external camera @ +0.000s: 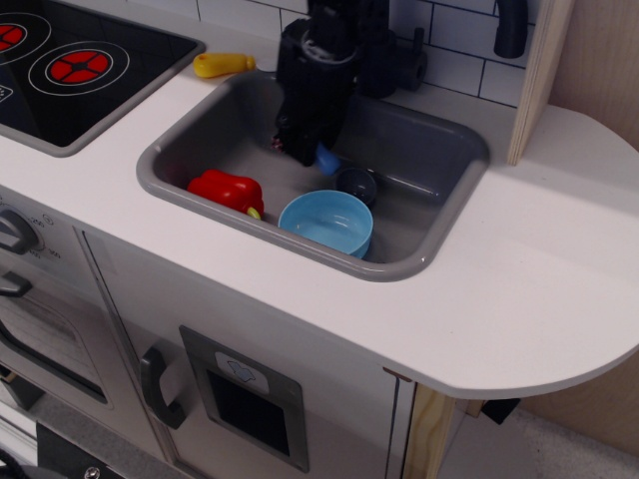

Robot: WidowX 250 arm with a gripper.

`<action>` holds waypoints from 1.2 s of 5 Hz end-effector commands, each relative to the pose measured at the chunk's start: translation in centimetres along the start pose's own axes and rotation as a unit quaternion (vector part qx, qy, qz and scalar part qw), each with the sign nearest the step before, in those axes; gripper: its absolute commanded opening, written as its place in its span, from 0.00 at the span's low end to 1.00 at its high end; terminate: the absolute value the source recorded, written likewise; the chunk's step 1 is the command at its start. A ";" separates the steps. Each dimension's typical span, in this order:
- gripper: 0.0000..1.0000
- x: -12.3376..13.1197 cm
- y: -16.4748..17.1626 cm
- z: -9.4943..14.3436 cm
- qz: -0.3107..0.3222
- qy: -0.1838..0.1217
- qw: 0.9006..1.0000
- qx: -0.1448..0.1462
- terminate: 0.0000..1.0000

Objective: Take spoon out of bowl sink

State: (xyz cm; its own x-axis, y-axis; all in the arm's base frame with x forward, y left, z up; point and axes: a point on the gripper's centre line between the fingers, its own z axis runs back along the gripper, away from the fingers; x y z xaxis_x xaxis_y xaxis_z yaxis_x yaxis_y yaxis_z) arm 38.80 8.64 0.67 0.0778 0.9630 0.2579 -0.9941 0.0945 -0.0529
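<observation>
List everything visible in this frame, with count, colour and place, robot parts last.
spoon: 1, blue handle and grey scoop, low inside the sink behind the bowl, handle at the hand
bowl: 1, light blue, front of the sink floor, nothing in it
red toy pepper: 1, red, sink floor left of the bowl
sink: 1, grey, set in the white counter
yellow-handled utensil: 1, yellow, on the counter behind the sink's left corner
stovetop: 1, black with red rings, far left
faucet: 1, black, behind the sink
hand: 1, black, reaching down into the sink, on the spoon handle
</observation>
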 end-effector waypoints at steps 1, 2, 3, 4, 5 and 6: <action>0.00 2.6 -0.7 0.1 0.004 0.018 1.000 0.009 0.00; 1.00 2.8 -0.7 0.1 0.002 0.034 0.999 0.023 0.00; 1.00 2.8 -0.4 0.2 -0.009 0.030 0.999 0.029 0.00; 1.00 2.9 -0.3 1.1 -0.011 0.030 0.999 0.019 0.00; 1.00 2.8 -0.5 2.9 -0.022 0.039 0.999 0.003 0.00; 1.00 2.8 -0.6 5.4 -0.043 0.048 0.998 -0.024 0.00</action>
State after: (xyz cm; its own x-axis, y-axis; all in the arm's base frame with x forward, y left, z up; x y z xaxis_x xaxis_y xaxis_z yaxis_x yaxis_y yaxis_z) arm 38.86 9.42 3.42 0.1800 0.9749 0.1314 -0.9832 0.1824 -0.0069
